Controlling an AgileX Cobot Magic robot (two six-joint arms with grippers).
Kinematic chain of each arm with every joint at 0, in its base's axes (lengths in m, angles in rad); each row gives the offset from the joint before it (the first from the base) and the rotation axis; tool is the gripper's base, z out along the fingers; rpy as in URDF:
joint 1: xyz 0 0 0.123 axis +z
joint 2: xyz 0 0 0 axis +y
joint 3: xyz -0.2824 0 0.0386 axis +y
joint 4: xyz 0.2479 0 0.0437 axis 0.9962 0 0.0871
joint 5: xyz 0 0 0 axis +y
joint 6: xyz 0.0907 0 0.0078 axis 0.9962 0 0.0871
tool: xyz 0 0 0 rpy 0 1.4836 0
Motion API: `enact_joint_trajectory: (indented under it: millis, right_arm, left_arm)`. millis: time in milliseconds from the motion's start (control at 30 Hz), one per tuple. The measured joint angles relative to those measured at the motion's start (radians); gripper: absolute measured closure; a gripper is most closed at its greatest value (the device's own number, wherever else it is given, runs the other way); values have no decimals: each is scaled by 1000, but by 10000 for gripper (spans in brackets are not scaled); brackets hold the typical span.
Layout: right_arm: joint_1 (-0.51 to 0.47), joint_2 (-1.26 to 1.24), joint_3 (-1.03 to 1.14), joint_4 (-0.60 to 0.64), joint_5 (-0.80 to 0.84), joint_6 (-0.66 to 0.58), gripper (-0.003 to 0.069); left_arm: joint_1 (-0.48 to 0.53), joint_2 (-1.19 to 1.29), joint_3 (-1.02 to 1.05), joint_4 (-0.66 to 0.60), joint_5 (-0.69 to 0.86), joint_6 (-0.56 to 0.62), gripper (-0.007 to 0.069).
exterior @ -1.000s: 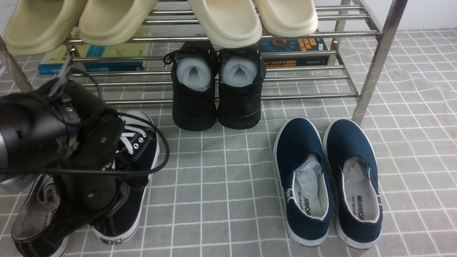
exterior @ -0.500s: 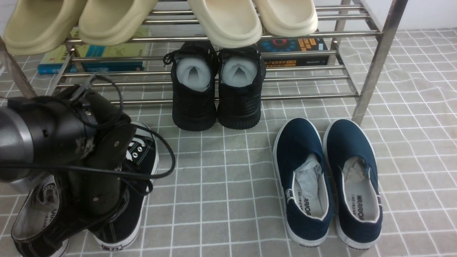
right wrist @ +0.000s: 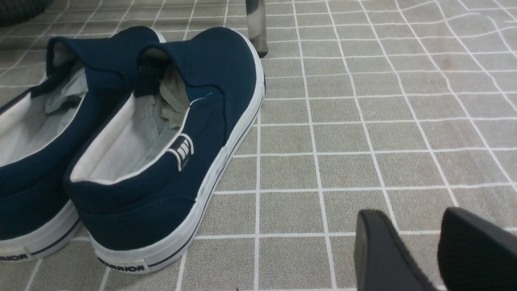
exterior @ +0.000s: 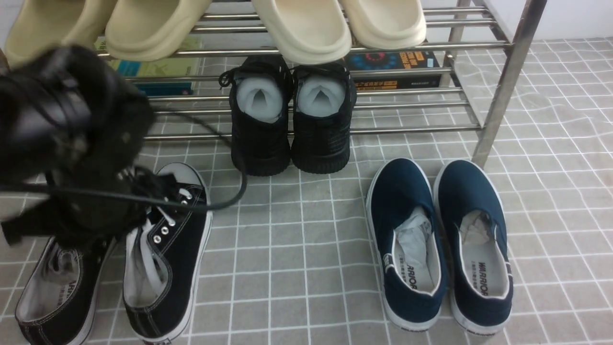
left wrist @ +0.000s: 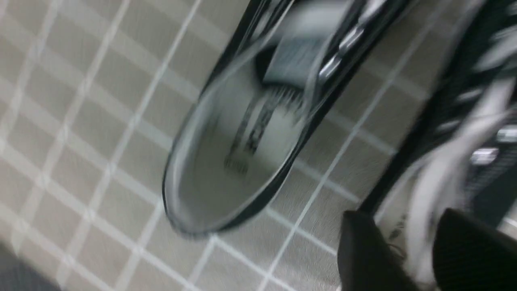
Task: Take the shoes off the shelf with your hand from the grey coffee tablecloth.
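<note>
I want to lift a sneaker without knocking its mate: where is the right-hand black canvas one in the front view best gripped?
Probably by the heel wall of the black canvas sneaker, from above, one finger inside. The shoe lies upright with its heel toward the robot and its collar open, so that rim looks easy to pinch; a gap separates it from its mate.

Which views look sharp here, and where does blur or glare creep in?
Front: left arm blurred, navy slip-ons crisp, shine on the rack; left wrist: canvas sneakers streaked; right wrist: slip-ons and cloth sharp, fingers soft.
</note>
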Motion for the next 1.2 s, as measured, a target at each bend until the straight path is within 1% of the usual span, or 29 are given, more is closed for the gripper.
enact_joint_trajectory:
  millis: [67,100,133,167,233,267,300,367,467,500,533,567,667,800,933,1000,1067,1200]
  right_arm:
    - [0,0,0,0,0,0,420]
    - [0,0,0,0,0,0,420]
    - [0,0,0,0,0,0,420]
    - [0,0,0,0,0,0,420]
    - [-1,0,0,0,0,0,420]
    - [-1,0,0,0,0,0,420]
    - [-1,0,0,0,0,0,420]
    - [-1,0,0,0,0,0,420]
    - [-1,0,0,0,0,0,420]
    - [-1,0,0,0,0,0,420]
    - [-1,0,0,0,0,0,420]
    - [-1,0,0,0,0,0,420]
    - [-1,0,0,0,0,0,420]
    - [-1,0,0,0,0,0,420]
    - [-1,0,0,0,0,0,420]
    - [-1,0,0,0,0,0,420]
    - [-1,0,0,0,0,0,420]
    - [-1,0,0,0,0,0,420]
  left_arm:
    - [0,-67,-31,-52,3,191,487]
    - [0,-104,-36,-98,10,293,537]
    - [0,-127,-37,-141,15,368,568]
    - [0,-176,-36,-206,25,468,599]
    - [0,-254,-21,-292,28,586,620]
    - [0,-272,-15,-300,29,608,620]
    - [0,-340,14,-362,31,677,623]
    - [0,-447,73,-414,35,740,623]
    - [0,-595,172,-452,-51,764,623]
    - [0,-672,228,-458,-132,767,623]
    - [0,-703,251,-458,-169,768,623]
    - [0,-769,302,-469,-246,769,623]
    - [0,-868,376,-473,-330,769,622]
    - [0,-955,433,-458,-350,769,620]
    - [0,-1003,455,-393,-337,769,619]
    - [0,-1003,457,-365,-332,748,617]
    - [0,-1000,469,-357,-341,723,615]
    - [0,-1002,519,-364,-404,721,611]
